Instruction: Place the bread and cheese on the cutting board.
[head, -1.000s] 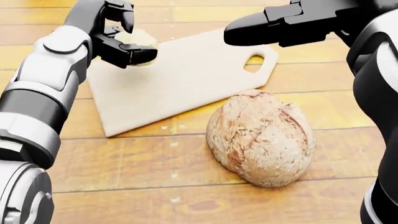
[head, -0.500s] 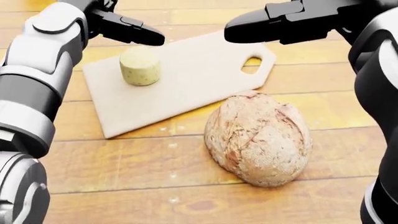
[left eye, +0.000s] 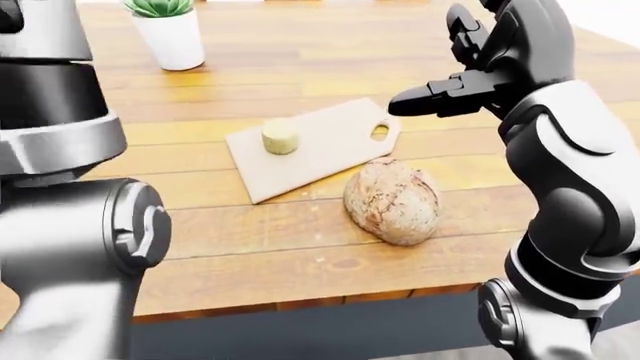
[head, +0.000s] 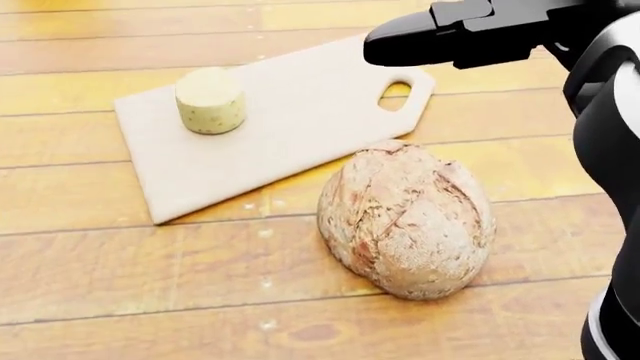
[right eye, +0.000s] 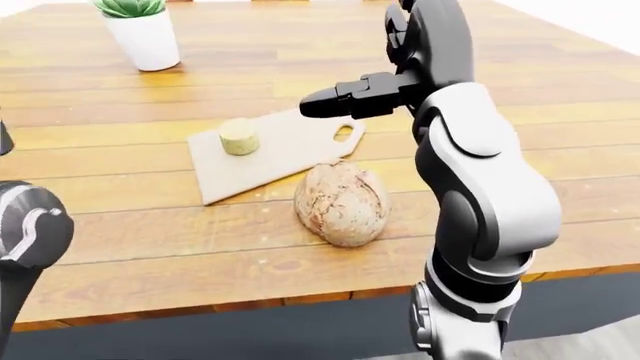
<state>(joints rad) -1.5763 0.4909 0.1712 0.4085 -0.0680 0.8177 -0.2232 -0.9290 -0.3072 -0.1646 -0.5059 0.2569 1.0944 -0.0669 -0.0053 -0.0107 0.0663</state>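
Note:
A round pale cheese (head: 210, 100) stands on the left part of the light wooden cutting board (head: 300, 127). A brown crusty bread loaf (head: 405, 221) lies on the wooden table, just below and right of the board, touching or nearly touching its lower edge. My right hand (left eye: 440, 75) is open and empty, its fingers (head: 430, 37) stretched leftward above the board's handle hole. My left arm (left eye: 60, 150) fills the left of the left-eye view; its hand is out of view.
A white pot with a green plant (left eye: 172, 41) stands at the top left of the table. The table's near edge (left eye: 300, 300) runs along the bottom of the eye views, just below the bread.
My left hand released the cheese onto the board, then rose up and left out of the head view. The right hand has barely moved. The view shifted slightly.

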